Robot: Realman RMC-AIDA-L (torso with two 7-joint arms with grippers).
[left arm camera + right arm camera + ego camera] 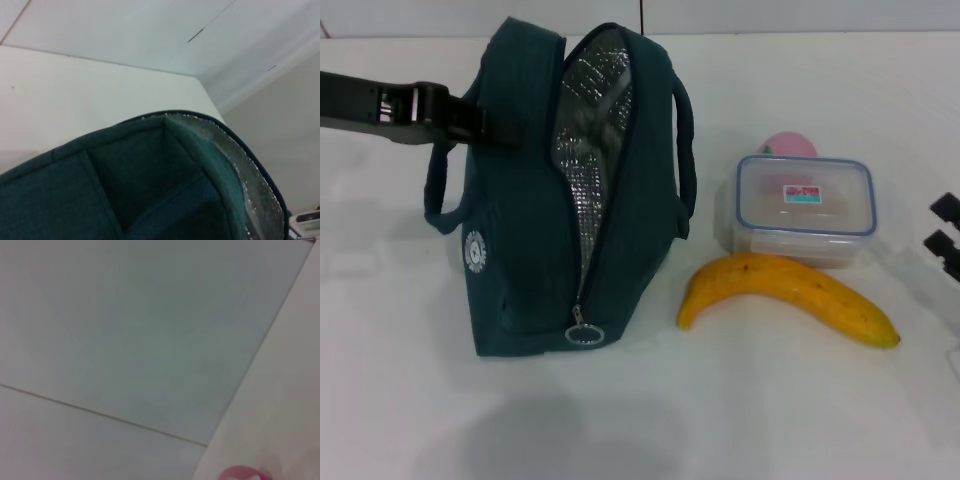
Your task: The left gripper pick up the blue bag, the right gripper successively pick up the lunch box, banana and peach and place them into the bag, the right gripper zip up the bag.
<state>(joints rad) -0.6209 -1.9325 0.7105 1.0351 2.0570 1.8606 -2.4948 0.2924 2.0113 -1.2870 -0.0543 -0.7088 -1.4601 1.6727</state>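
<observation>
Right tool (942, 226), a black two-finger metal claw, moving at the table's (720, 420) right edge, its two tips apart and holding nothing. Nearest to it, off to its left with bare table between: clear rectangular plastic lunch box (805, 205) with blue-rimmed lid and small red-and-teal sticker, long axis laid across the table and pointing roughly at the tool, so that a short end faced it. Just beyond the box from the robot, half hidden behind it: small round pink peach (788, 145), glimpsed also at the edge of the right wrist view (242, 473). On the robot's side of the box, just beside it: long curved yellow-orange banana (785, 290), one tip toward the right tool and the other toward the bag. Farther left of all three: large dark teal fabric bag (520, 200), unzipped, silver foil lining (592, 130) showing, ring-pull zipper (585, 332) at the near end.

Left tool (485, 122), black claw on the other arm, set against the bag's upper left side by the loop handle, fabric filling its wrist view (125, 180); closed and gripping the bag.

Judged: the box first, and the right arm much the nearer to it; a reach leftward and slightly down, closing across the box's short width.
</observation>
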